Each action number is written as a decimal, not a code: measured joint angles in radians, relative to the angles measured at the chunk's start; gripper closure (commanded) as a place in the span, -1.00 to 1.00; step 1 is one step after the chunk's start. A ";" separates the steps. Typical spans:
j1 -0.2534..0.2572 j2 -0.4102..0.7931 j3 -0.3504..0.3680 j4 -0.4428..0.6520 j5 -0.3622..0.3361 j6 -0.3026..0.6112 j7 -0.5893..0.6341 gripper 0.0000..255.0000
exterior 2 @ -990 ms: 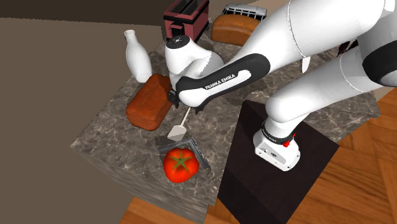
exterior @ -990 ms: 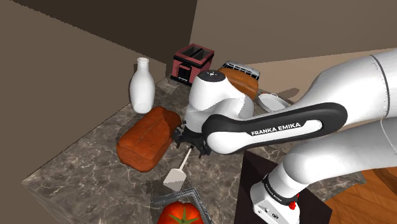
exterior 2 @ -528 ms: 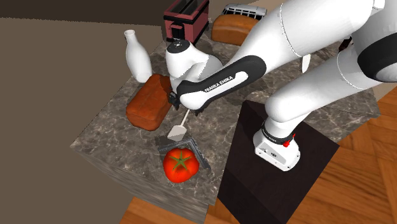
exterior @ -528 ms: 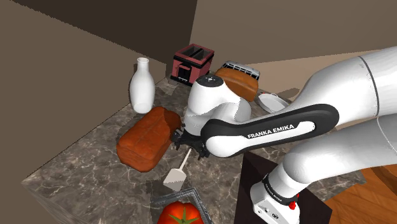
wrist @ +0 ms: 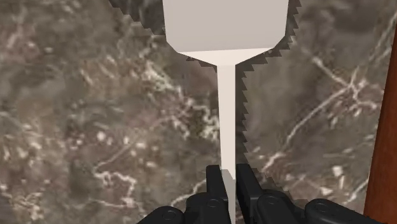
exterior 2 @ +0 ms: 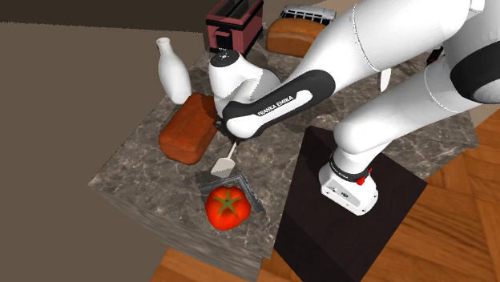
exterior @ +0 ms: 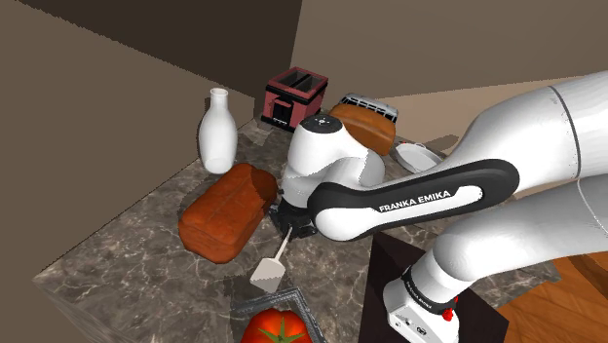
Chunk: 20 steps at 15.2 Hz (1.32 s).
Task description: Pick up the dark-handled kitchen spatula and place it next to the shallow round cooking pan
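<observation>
A pale spatula (exterior: 265,272) lies on the marbled counter (exterior: 127,273), its flat blade (wrist: 226,25) pointing toward the tomato. My black gripper (wrist: 229,170) is shut on its thin shaft, the fingers (wrist: 215,178) pressing it from both sides. The handle end is hidden under my hand. The gripper (exterior: 289,222) sits low over the counter, right beside a brown loaf (exterior: 224,209). In the second exterior view the gripper (exterior 2: 231,138) holds the spatula (exterior 2: 222,166) the same way. A pale shallow round pan (exterior: 417,154) lies at the back, behind my arm.
A tomato (exterior: 278,331) rests on a dark square frame (exterior 2: 240,186) near the counter's front edge. At the back stand a white bottle (exterior: 217,132), a red toaster (exterior: 294,97) and a second loaf (exterior: 368,119). The dark stand (exterior 2: 344,224) borders the counter.
The fingers, open around the spatula's shaft half a second ago, have closed on it. The arm has barely moved and the spatula lies where it did.
</observation>
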 measured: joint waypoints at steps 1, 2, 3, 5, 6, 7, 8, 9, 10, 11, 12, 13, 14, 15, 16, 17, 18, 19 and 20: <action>0.000 0.000 0.000 0.000 0.000 0.000 0.000 1.00; 0.000 0.000 0.000 0.000 0.000 0.000 0.000 1.00; 0.000 0.000 0.000 0.000 0.000 0.000 0.000 1.00; 0.004 -0.008 -0.006 0.002 0.003 -0.009 -0.004 1.00; 0.009 -0.018 -0.013 0.007 0.005 -0.023 -0.005 1.00; 0.014 -0.028 -0.020 0.012 0.008 -0.038 -0.009 1.00; 0.022 -0.044 -0.034 0.014 0.012 -0.056 -0.017 1.00; 0.025 -0.054 -0.041 0.021 0.013 -0.073 -0.019 1.00; 0.029 -0.065 -0.051 0.029 0.014 -0.092 -0.022 1.00; 0.035 -0.077 -0.060 0.035 0.016 -0.109 -0.026 1.00; 0.037 -0.085 -0.067 0.042 0.016 -0.124 -0.028 1.00; 0.042 -0.097 -0.075 0.049 0.017 -0.143 -0.029 1.00; 0.045 -0.106 -0.084 0.055 0.017 -0.158 -0.033 1.00; 0.046 -0.113 -0.090 0.066 0.015 -0.175 -0.033 1.00; 0.047 -0.120 -0.097 0.074 0.013 -0.190 -0.035 1.00; 0.052 -0.131 -0.106 0.079 0.014 -0.207 -0.038 1.00; 0.054 -0.139 -0.114 0.085 0.013 -0.221 -0.041 1.00; 0.053 -0.144 -0.121 0.096 0.010 -0.237 -0.043 1.00; 0.058 -0.155 -0.129 0.099 0.011 -0.251 -0.046 1.00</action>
